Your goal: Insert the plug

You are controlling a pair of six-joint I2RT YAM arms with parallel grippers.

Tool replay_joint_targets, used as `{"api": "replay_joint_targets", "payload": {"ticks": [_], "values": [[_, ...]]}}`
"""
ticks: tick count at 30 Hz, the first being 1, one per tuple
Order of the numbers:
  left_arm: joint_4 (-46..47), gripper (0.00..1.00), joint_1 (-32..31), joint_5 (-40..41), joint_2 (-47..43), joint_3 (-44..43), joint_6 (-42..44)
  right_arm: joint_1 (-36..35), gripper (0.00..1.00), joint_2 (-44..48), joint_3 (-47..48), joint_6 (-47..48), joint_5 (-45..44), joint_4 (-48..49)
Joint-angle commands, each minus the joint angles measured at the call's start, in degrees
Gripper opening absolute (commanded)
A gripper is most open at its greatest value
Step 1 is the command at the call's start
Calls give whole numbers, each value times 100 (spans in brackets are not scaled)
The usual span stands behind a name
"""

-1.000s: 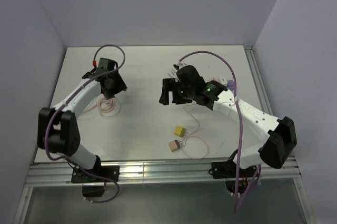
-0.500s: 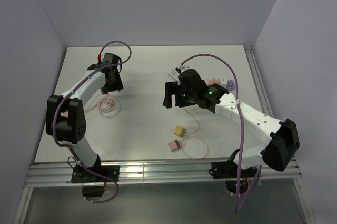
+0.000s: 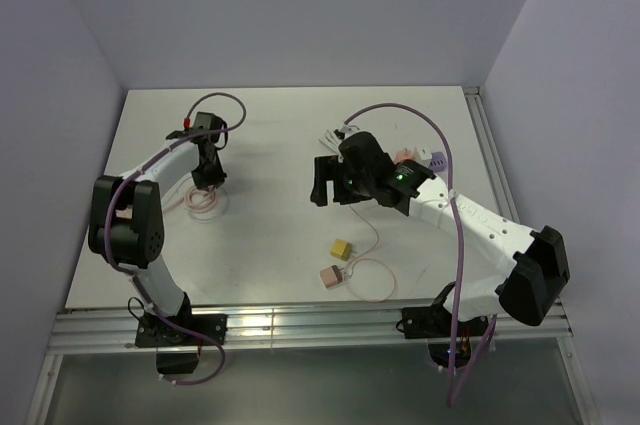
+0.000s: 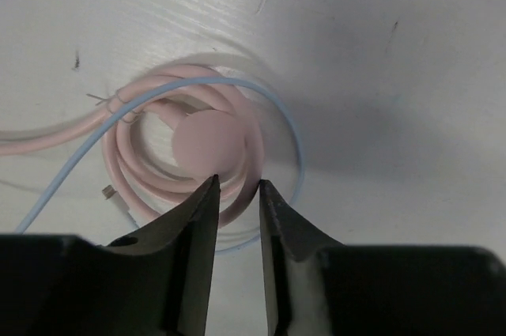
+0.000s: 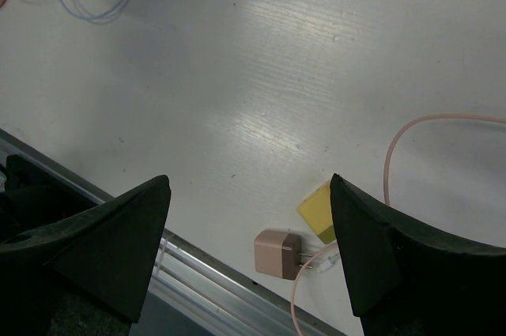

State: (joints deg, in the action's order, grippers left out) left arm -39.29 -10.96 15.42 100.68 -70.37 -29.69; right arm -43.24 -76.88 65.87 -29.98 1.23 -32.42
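**Pinching the coil cleanly**

The left gripper (image 4: 238,186) is hovering over the coiled pink cable (image 4: 118,154), jaws narrow; whether they are gripping, I cannot tell. The right gripper (image 5: 249,186) is gaping wide above the square pink plug (image 5: 277,254). Judging by this, it should be catching pink strands only, sparing the thin blue wire (image 4: 300,154)

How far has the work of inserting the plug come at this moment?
Done: nothing that shows; the pink charger lies loose on the table. In hand: the left gripper hangs over the coiled pink cable, jaws narrow; I cannot confirm a grip. The right gripper is open and empty. Left: the pickup and the whole insertion.
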Motion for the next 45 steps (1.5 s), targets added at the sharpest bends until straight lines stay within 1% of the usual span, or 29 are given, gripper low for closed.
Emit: {"api": "replay_joint_targets", "payload": {"ticks": [1, 2, 3, 5, 9, 12, 14, 17, 19, 20, 24, 25, 28, 30, 31, 32, 34, 35, 37, 38, 39, 40, 41, 45], "values": [[316, 26, 15, -355, 214, -125, 25, 0, 88, 261, -83, 1, -115, 87], [343, 22, 6, -434, 258, -161, 16, 9, 88, 270, -91, -8, -115, 87], [360, 13, 6, -582, 320, -188, 16, 9, 88, 270, -100, -17, -115, 87], [439, 0, -29, -724, 329, -205, -62, 9, 88, 305, -118, -35, -115, 79], [528, 0, -405, -1014, 302, -310, -221, 0, 88, 340, -144, -34, -290, 35], [589, 0, -739, -1488, 443, -442, -405, 9, 88, 314, -127, -61, -326, 26], [676, 0, -924, -1594, 522, -504, -537, 9, 88, 305, -127, -87, -326, 26], [659, 0, -1372, -1700, 706, -810, -634, 18, 89, 253, -144, -219, -343, 17], [738, 0, -1505, -1849, 777, -891, -704, 44, 90, 270, -179, -324, -361, 26], [817, 0, -1558, -2102, 830, -952, -739, 44, 91, 305, -223, -359, -396, 43], [1089, 0, -1813, -2666, 979, -1102, -871, 193, 93, 673, -434, -439, -676, 157], [1229, 0, -1857, -2771, 988, -1119, -906, 220, 93, 744, -530, -430, -764, 158], [1230, 0, -1980, -3018, 1085, -1400, -889, 272, 94, 955, -750, -202, -1028, 306], [1196, 4, -2094, -3036, 1111, -1567, -872, 273, 95, 1034, -812, -131, -1212, 298], [1152, 9, -2120, -3054, 1103, -1594, -880, 281, 95, 1061, -821, -149, -1396, 220], [1151, 24, -2138, -3045, 1024, -1568, -889, 281, 96, 1096, -821, -158, -1476, 184], [1195, 39, -2130, -2922, 831, -1419, -907, 273, 96, 1228, -917, -123, -1530, 219], [1230, 51, -2138, -2852, 586, -1253, -898, 290, 97, 1289, -987, -114, -1512, 263], [1204, 66, -2130, -2659, 313, -1120, -846, 282, 99, 1369, -1171, -44, -1364, 464], [1169, 86, -2129, -2597, 50, -1041, -819, 281, 100, 1360, -1199, 0, -1163, 491], [1056, 93, -2121, -2527, -91, -1023, -758, 290, 100, 1256, -1208, 70, -1056, 483], [985, 96, -2112, -2352, -215, -1005, -749, 290, 100, 1176, -1155, 88, -1003, 370], [871, 99, -2094, -2246, -494, -944, -740, 282, 100, 993, -1094, 158, -733, 308], [747, 99, -1963, -1728, -1374, -593, -810, 273, 99, 561, -804, 229, -203, -70]]}}
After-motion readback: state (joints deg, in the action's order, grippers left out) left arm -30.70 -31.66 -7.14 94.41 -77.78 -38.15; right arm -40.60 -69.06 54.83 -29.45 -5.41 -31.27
